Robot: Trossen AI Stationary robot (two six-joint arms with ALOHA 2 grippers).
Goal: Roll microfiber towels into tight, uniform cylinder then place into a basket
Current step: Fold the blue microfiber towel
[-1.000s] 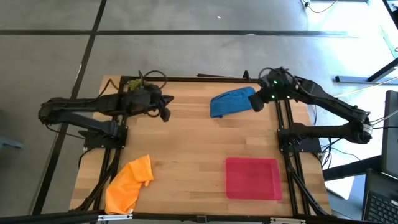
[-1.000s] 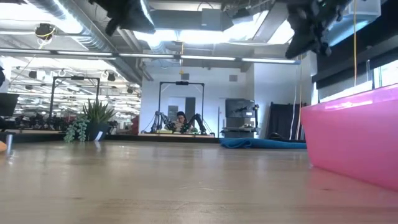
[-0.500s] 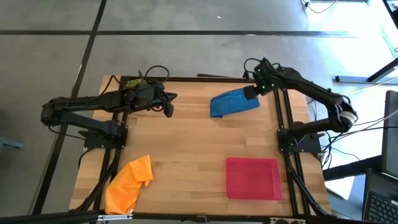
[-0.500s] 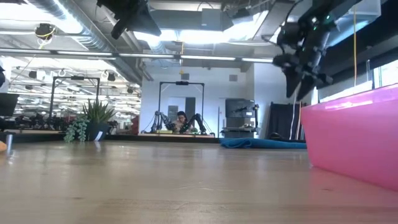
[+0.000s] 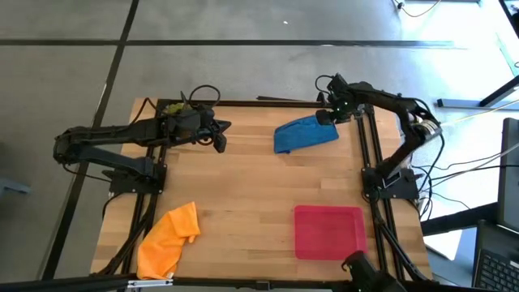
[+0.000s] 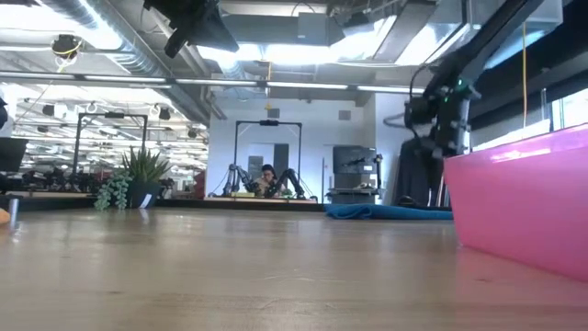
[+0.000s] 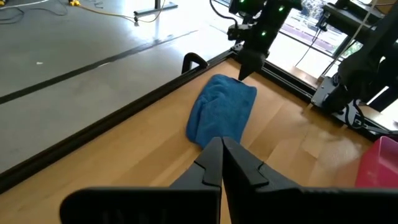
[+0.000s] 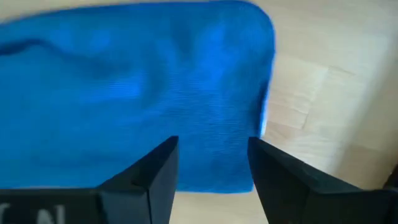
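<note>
The blue towel [image 5: 304, 134] lies bunched flat on the wood table near its far edge, right of centre. My right gripper [image 8: 212, 168] hangs open just above the towel's far right end [image 7: 249, 90], fingers pointing down, one on each side of that corner. In the low view the right gripper [image 6: 439, 147] is still clear above the blue towel [image 6: 377, 211]. My left gripper [image 5: 219, 148] is shut and empty, held in the air at the far left-centre, pointing at the blue towel [image 7: 221, 112]. The orange towel [image 5: 170, 239] lies crumpled at the near left corner. The red basket [image 5: 328, 233] rests flat at the near right.
A black metal frame rail [image 5: 268, 103] runs along the table's far edge, and arm mounts stand at both sides. Bare wood [image 5: 243, 186] stretches between the two towels and the basket. In the low view the basket's wall [image 6: 524, 202] fills the right.
My right gripper has swung toward the table's far edge and come down, tipping from a slant until its fingers point straight down over the blue towel's far right end. Both towels and the basket have stayed where they were.
</note>
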